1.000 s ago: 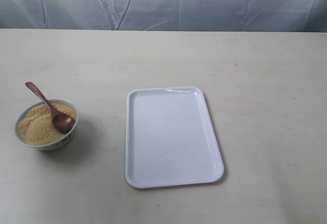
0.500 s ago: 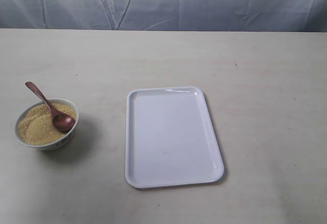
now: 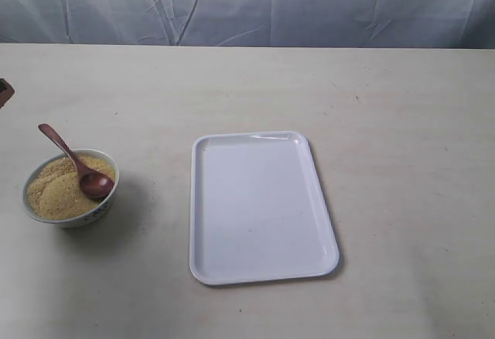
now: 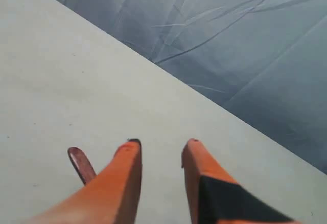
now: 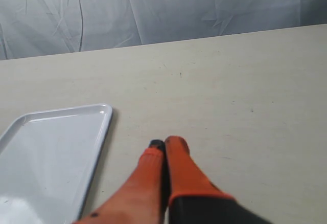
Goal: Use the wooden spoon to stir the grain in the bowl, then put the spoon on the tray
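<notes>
Beige tabletop (image 3: pixel 232 83): slim, stiff, probably slippery dark-brown wooden spoon (image 3: pixel 68 154), grip upper handle; left gripper (image 4: pixel 162 143) parted, right gripper (image 5: pixel 165 143) closed, both empty.

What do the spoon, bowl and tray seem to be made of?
The wooden spoon: dark reddish-brown wood, apparently lacquered, given its sheen. The bowl: probably glazed white ceramic, with a faint dark pattern outside. The tray: likely smooth white plastic, with glossy highlights along its rim.

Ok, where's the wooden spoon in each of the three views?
Exterior view: wooden spoon at the left, scoop end resting on the grain in the bowl, handle leaning over the rim.
Left wrist view: only its handle tip shows, beside the open left gripper.
Right wrist view: not in it.
Shared landmark: the grey cloth backdrop.
</notes>
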{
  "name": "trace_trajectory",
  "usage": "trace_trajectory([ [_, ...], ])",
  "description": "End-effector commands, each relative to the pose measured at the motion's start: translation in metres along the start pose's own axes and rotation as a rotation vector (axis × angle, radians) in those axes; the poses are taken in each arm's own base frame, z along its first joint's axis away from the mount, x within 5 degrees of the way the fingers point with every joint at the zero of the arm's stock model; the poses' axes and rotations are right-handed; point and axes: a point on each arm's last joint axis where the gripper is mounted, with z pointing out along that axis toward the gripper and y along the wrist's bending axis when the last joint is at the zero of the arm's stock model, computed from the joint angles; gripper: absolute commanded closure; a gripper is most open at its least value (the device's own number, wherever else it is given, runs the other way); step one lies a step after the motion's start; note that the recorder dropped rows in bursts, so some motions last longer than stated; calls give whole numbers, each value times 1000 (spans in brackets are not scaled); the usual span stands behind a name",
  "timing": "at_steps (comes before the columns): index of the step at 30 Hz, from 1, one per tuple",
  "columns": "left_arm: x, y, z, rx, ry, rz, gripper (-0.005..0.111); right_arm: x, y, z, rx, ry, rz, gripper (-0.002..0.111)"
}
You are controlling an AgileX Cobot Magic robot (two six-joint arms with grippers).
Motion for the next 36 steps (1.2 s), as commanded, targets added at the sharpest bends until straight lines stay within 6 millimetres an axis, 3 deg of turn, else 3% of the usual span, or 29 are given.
trace_trajectory([
  [1, -5, 12, 3, -46, -24, -37, 77, 0, 0, 0, 4, -13, -2, 108],
  [8, 3, 32, 3, -28, -71, -143, 77, -1, 0, 0, 4, -16, -2, 108],
  [11, 24, 45, 3, -75, 3, -167, 77, -1, 0, 0, 4, -16, -2, 108],
  [14, 27, 45, 12, -61, 88, -117, 77, -1, 0, 0, 4, -16, -2, 108],
  [17, 5, 43, 35, -149, 227, -129, 78, -1, 0, 0, 4, -16, -2, 108],
  [19, -16, 36, 47, -129, 311, -41, 78, 0, 0, 0, 4, -13, -2, 108],
  [23, -55, 43, 56, -121, 374, -164, 78, 0, 0, 0, 4, -13, -2, 108],
  [29, -47, 67, 59, -56, 474, -254, 78, 0, 0, 0, 4, -13, -2, 108],
  [36, -49, 52, 53, 53, 510, -240, 78, 0, 0, 0, 4, -15, -2, 108],
])
